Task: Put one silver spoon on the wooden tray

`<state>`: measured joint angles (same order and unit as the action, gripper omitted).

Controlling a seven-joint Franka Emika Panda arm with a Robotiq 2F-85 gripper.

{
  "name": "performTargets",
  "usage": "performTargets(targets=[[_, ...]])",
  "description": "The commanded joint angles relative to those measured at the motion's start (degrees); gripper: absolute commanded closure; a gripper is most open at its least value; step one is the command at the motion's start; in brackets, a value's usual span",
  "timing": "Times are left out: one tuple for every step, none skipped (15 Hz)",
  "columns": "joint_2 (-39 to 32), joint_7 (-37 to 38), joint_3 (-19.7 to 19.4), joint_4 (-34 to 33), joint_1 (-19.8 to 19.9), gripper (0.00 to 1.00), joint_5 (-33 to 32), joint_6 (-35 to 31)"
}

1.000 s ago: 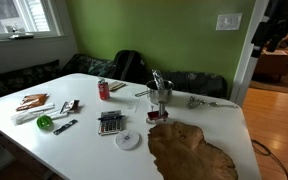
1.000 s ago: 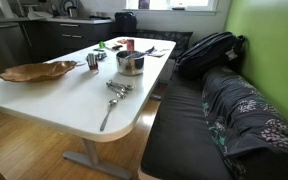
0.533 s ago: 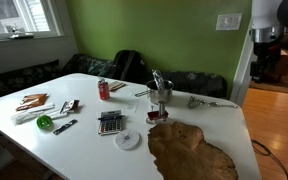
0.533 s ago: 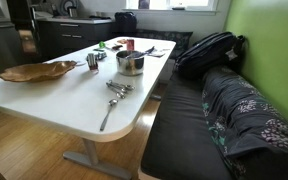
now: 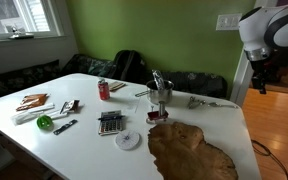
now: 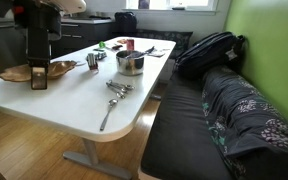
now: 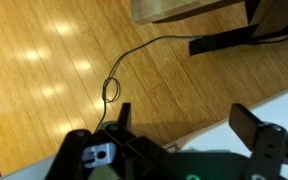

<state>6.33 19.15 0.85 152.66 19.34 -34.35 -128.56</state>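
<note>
Claw [image 7: 184, 128] in the wrist view stands spread wide, its two dark fingers far apart with nothing between them. Below it lie wooden floor [image 7: 44, 60] with a thin looped cable [image 7: 109, 85], part of the white counter and some wooden furniture. Neither the spoon nor the tray shows in this view.

In an exterior view the claw [image 5: 258, 72] hangs off the far end of the counter [image 5: 84, 140], well apart from everything on it. The wooden tray [image 5: 189, 150] lies flat at the near end. The metal saucepan [image 5: 161, 95] stands just beyond it. A thin silver line past the saucepan appears to be the silver spoon [image 5: 222, 103], though it is too small to be sure.

In an exterior view the claw [image 6: 39, 80] hovers in front of the wooden tray [image 6: 12, 72]. The silver spoon [image 6: 106, 113] lies alone and flat near the counter's rounded end, well apart from the tray. A small pile of loose cutlery [image 6: 119, 88] sits just beyond it.

The spoon is likely light, stiff and slippery. It lies so low on the smooth counter that the fingers could skate off it. The best hold is probably across the thin handle near its middle, with the fingers closing from the two sides. A grip at the bowl would likely let it pivot.
</note>
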Motion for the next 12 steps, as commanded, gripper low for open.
performTargets(targets=[[2.3, -6.3, -5.3, 2.8, -3.0, 0.00, -2.3, -8.6], [1.8, -9.1, -6.8, 3.0, -3.1, 0.00, -0.7, -12.2], [0.9, -12.0, -8.4, 3.3, -2.9, 0.00, 0.1, -16.8], [-0.7, -15.3, -10.1, 3.2, -2.6, 0.00, 1.7, -21.5], [-1.8, -18.9, -11.5, 3.3, -2.6, 0.00, 4.1, -24.8], [-4.1, -24.7, -13.3, 2.6, -3.2, 0.00, 9.4, -27.5], [-6.3, -28.7, -13.8, 2.1, -3.9, 0.00, 14.1, -29.3], [-8.6, -33.7, -14.0, 1.6, -5.0, 0.00, 19.4, -30.2], [-10.0, -38.8, -13.6, 1.0, -5.2, 0.00, 24.0, -30.0], [-12.0, -43.5, -12.9, -1.8, -5.4, 0.00, 28.0, -27.9], [-13.2, -45.8, -12.4, -3.3, -5.0, 0.00, 28.8, -26.6], [-15.1, -43.5, -12.3, -6.0, -5.2, 0.00, 26.0, -24.8]])
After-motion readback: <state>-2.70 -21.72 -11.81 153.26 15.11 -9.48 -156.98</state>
